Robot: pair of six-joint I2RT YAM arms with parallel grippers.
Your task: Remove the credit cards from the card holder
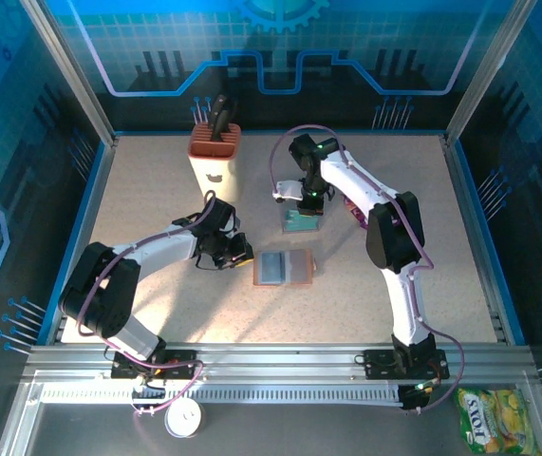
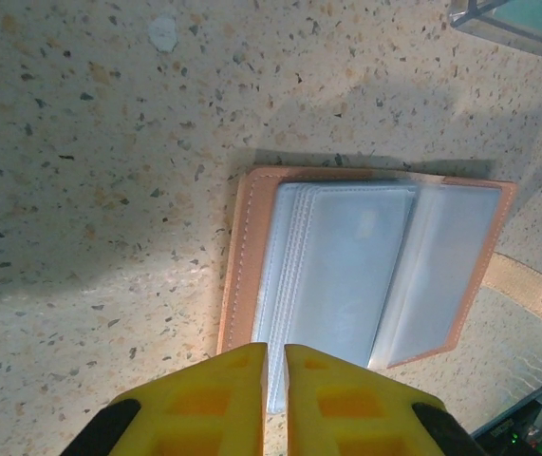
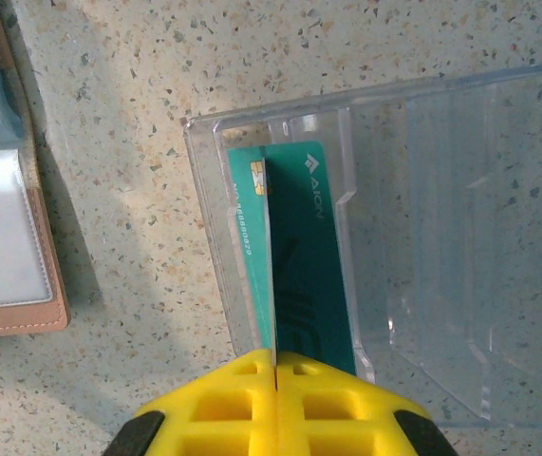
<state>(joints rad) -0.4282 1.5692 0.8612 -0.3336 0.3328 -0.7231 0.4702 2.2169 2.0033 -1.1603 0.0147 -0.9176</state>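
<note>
– Card holder (image 2: 365, 275) lies open and flat on the tabletop (image 2: 90, 190), its long axis running across the left wrist view, clear sleeves facing up. Any card left in them?

– None I can make out. The sleeves look blue-grey and bare, though a thin card could hide there.

– Which way does it lie from the left claw (image 2: 276, 353)?

– Straight ahead, with the tips at its near edge. The fingers stand almost together, a slit between them; whether they nip a sleeve I cannot tell.

– And the right claw (image 3: 276, 366)?

– Pressed together, apparently pinching an edge-on card (image 3: 271, 256) upright over the clear tray (image 3: 460, 237), where a teal card (image 3: 308, 266) lies flat. In its own view the holder sits off to the left, apart from the tray.

– So the left arm is nearer?

– By my reckoning, yes. It could steady the holder where it is, while the right arm would have to release its card and travel back across to reach the sleeves.
</note>
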